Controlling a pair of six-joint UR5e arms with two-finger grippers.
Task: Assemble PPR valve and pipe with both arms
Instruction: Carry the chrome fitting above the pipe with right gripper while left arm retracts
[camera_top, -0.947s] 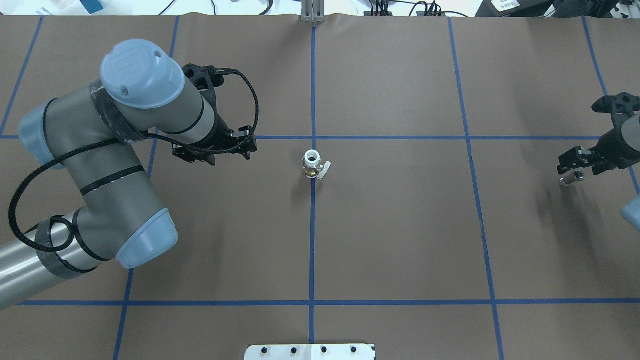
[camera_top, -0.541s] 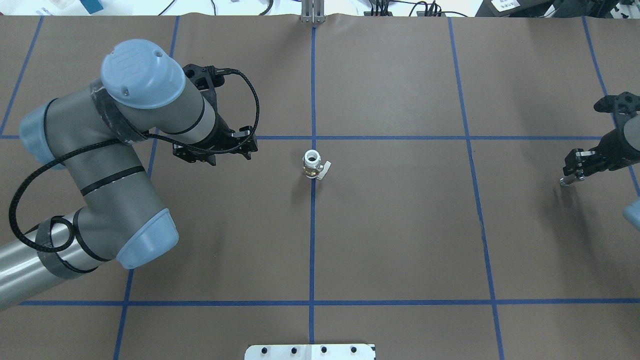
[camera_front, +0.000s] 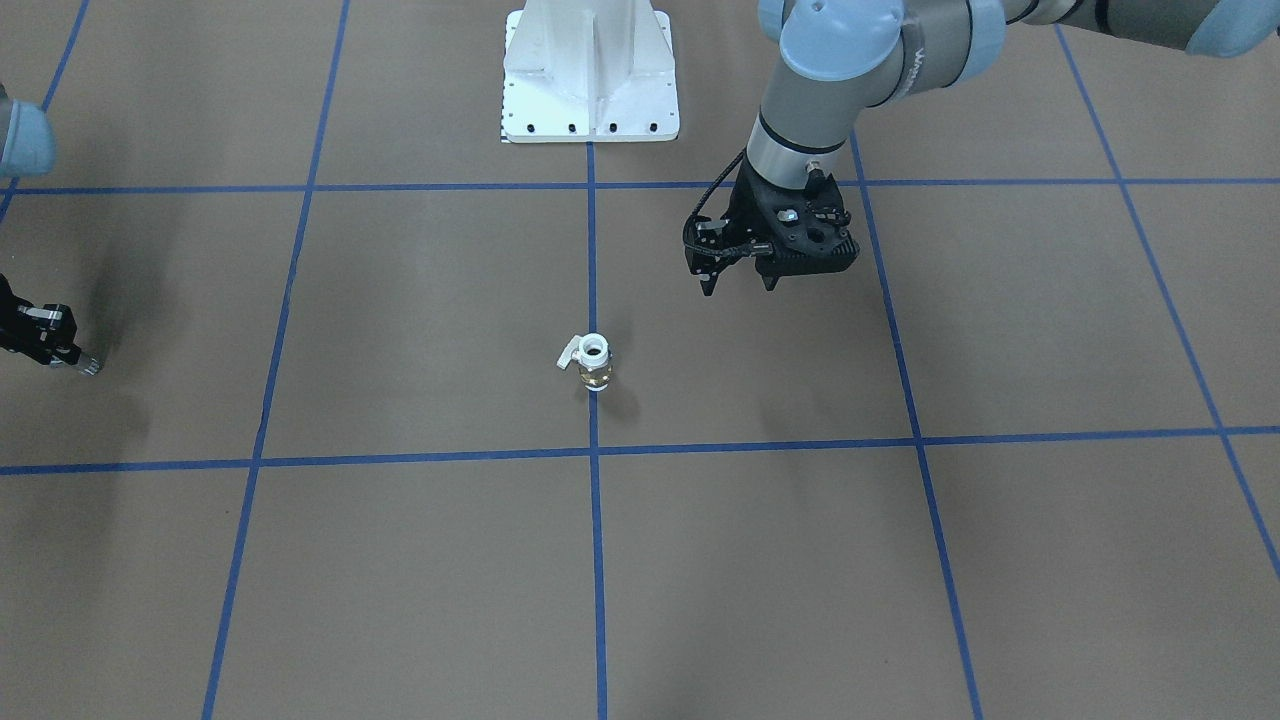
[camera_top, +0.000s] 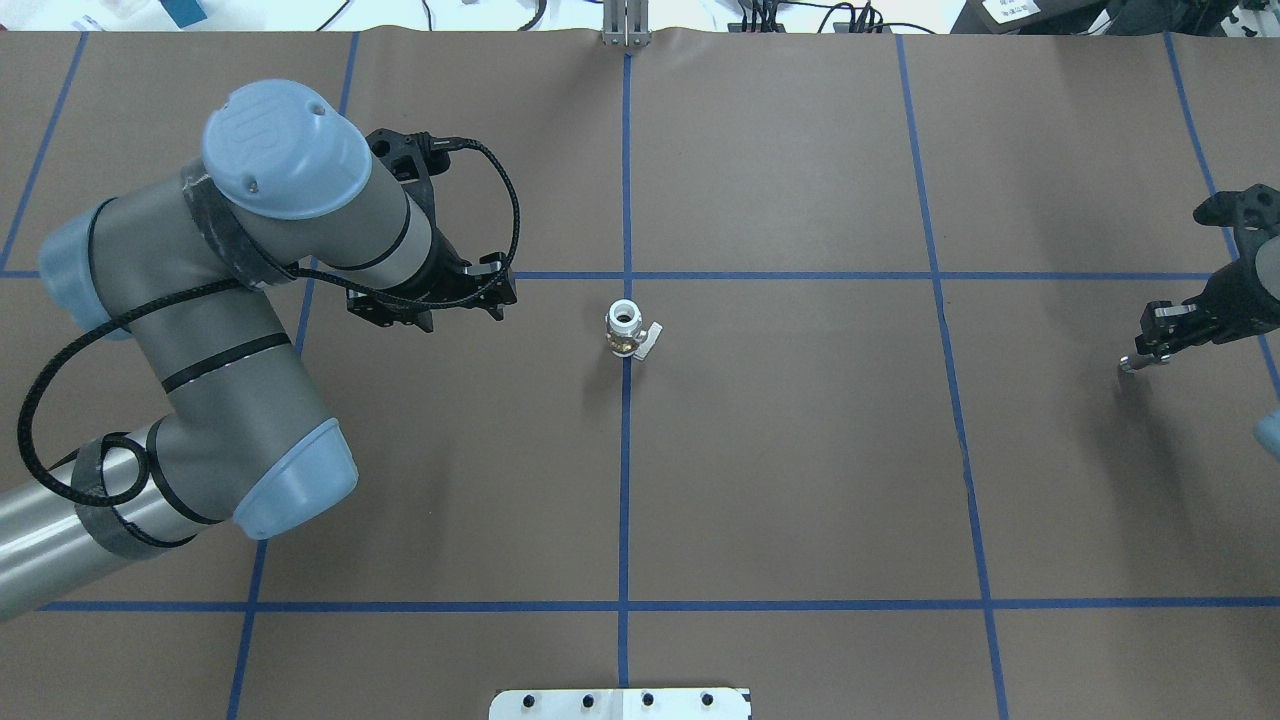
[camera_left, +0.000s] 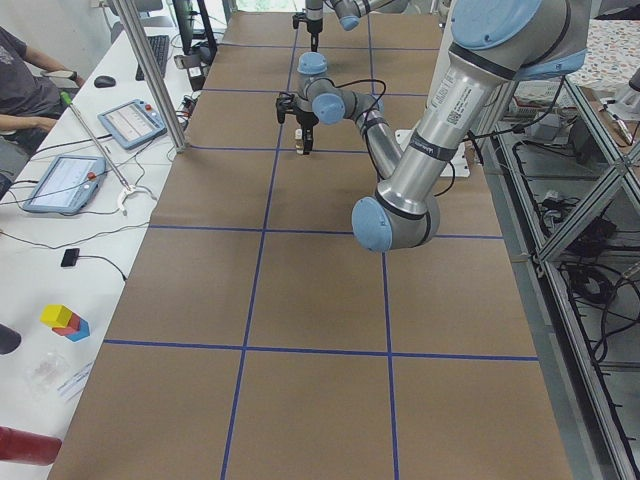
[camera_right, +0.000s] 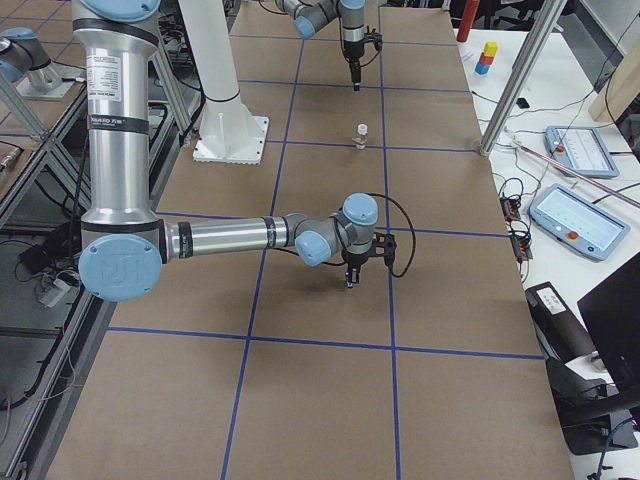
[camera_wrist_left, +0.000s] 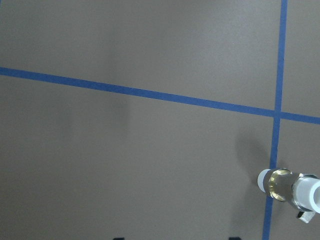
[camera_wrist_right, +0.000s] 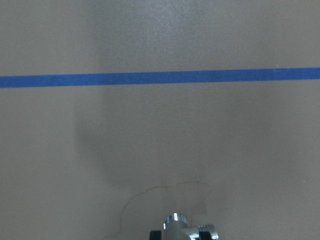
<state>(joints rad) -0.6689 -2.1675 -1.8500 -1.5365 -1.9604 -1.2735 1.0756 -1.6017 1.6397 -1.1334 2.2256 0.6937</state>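
left hand (camera_front: 740, 286) hangs open, right hand (camera_top: 1141, 355) clamped shut.

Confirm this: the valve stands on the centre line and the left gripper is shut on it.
Not shut on it. The valve stands on the centre line, but the left gripper is open and apart from it, holding nothing, as the front-facing view shows.

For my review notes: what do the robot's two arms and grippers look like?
Both the left arm and right arm are grey-and-silver tubes with rounded light blue joint caps bearing a UR logo. A black cable loops out near each wrist. The left gripper and right gripper are black, with short jaws.
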